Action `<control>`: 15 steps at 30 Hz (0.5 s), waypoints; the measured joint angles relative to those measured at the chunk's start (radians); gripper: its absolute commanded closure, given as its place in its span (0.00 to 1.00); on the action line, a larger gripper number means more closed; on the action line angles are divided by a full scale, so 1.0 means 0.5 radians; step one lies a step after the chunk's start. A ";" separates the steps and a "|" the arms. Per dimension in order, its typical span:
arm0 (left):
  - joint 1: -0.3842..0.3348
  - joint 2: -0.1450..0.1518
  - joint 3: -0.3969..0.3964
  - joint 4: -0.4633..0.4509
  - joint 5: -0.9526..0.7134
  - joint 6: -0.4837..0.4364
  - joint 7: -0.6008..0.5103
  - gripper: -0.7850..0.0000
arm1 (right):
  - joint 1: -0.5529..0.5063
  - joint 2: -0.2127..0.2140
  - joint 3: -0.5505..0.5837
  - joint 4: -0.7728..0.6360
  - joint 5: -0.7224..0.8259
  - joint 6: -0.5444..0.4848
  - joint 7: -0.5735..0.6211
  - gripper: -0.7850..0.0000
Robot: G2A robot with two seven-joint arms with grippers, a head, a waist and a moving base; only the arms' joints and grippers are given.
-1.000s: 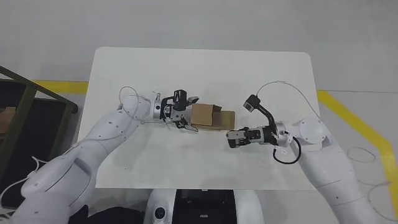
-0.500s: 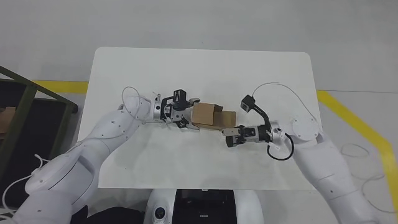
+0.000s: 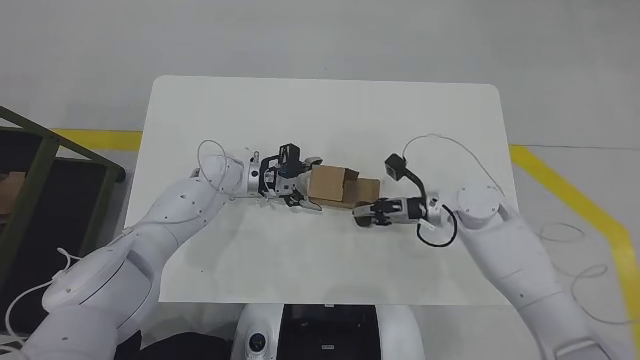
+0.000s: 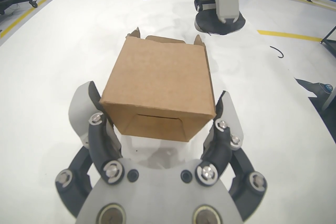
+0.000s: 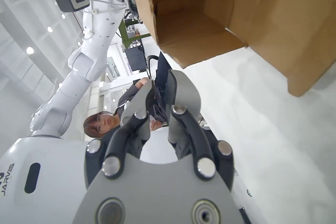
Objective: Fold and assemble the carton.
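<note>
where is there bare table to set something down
Bare: the wide strip of table between the carton and the far edge, and the strip from the carton to the near edge. Crowded: the middle, where the left pincer grips the carton and the right pincer sits by its open end.

I see even, bright overhead light on the white table (image 3: 420, 120); shadows under the carton (image 4: 160, 78) are soft and faint. Round ceiling lamps (image 5: 29, 50) glare; wrist views bow at the edges.
</note>
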 measured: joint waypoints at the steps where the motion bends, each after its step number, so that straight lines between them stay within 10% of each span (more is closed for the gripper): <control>1: 0.000 0.000 0.000 0.000 -0.001 0.000 0.000 0.06 | 0.009 -0.003 -0.011 0.012 -0.010 0.009 -0.009 1.00; 15: 0.006 -0.002 0.001 -0.013 -0.022 -0.019 -0.019 0.09 | 0.066 -0.021 -0.061 0.068 -0.133 0.062 -0.194 1.00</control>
